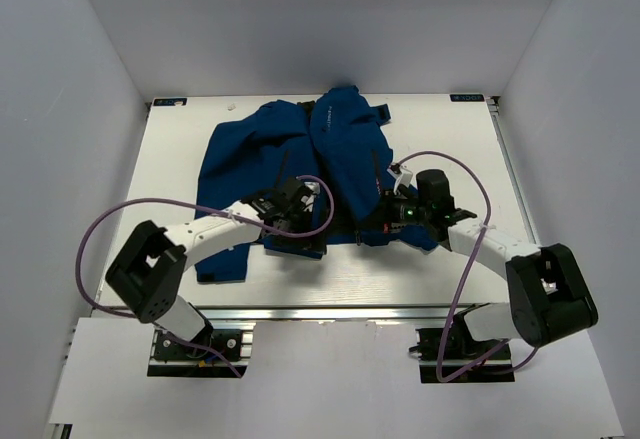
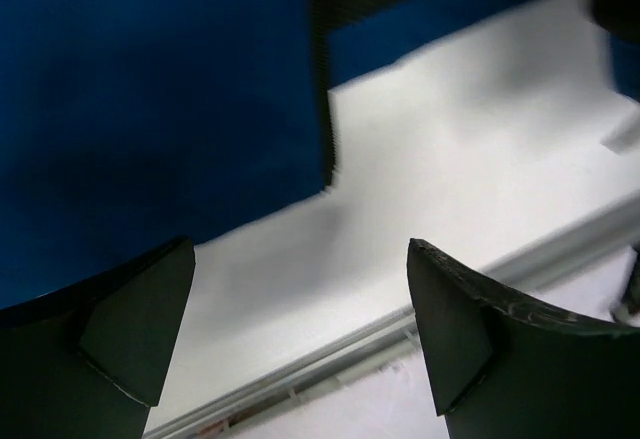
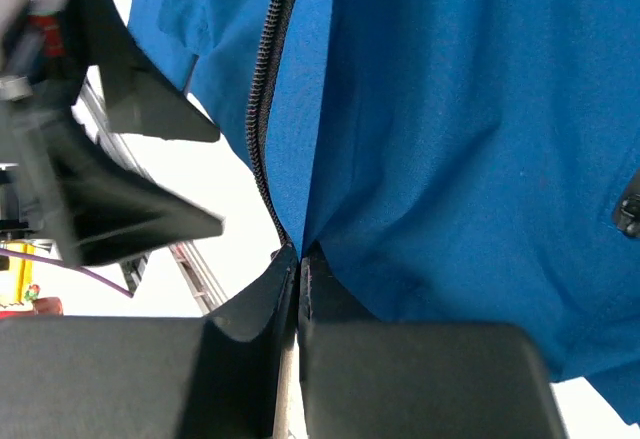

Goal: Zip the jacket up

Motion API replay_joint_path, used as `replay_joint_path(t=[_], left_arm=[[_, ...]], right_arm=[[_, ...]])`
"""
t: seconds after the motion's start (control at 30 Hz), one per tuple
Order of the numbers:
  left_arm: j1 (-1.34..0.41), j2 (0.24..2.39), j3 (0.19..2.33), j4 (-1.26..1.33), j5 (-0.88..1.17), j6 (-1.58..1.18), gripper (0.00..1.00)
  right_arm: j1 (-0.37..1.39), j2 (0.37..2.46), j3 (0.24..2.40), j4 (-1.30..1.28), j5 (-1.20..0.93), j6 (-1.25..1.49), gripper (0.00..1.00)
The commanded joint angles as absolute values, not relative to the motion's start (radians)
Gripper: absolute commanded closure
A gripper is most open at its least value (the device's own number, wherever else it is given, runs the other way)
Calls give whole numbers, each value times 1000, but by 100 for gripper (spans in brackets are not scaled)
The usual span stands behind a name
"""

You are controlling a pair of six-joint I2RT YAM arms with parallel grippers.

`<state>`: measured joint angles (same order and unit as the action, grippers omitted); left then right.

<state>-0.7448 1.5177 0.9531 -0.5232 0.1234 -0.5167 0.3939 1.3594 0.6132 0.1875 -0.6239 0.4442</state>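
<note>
The jacket (image 1: 300,149) is lying spread on the table (image 1: 420,279), just ahead of both grippers. The right gripper (image 3: 298,261) is pinching its blue fabric. The jaws are pressed together on the cloth right at the near end of the dark zipper (image 3: 265,109), which is running away from the fingertips. The left gripper (image 2: 300,259) is hanging with its jaws wide apart and nothing between them. The jacket's edge is lying just ahead of it, toward its left finger, and bare table is showing through the gap.
</note>
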Motion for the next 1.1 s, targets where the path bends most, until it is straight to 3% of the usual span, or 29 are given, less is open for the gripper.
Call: replay_joint_path(t=[0.0, 0.23, 0.57, 1.07], left_arm=[[-744, 1549, 1009, -563, 19, -557, 4], [-792, 1617, 1012, -578, -107, -665, 5], [-837, 1741, 1094, -663, -293, -759, 18], [-853, 1759, 1092, -588, -195, -727, 5]], right_arm=[[382, 1310, 607, 223, -661, 428, 100], [377, 1287, 595, 202, -624, 416, 100], [374, 1281, 587, 190, -583, 407, 100], [373, 1273, 578, 149, -549, 373, 100]])
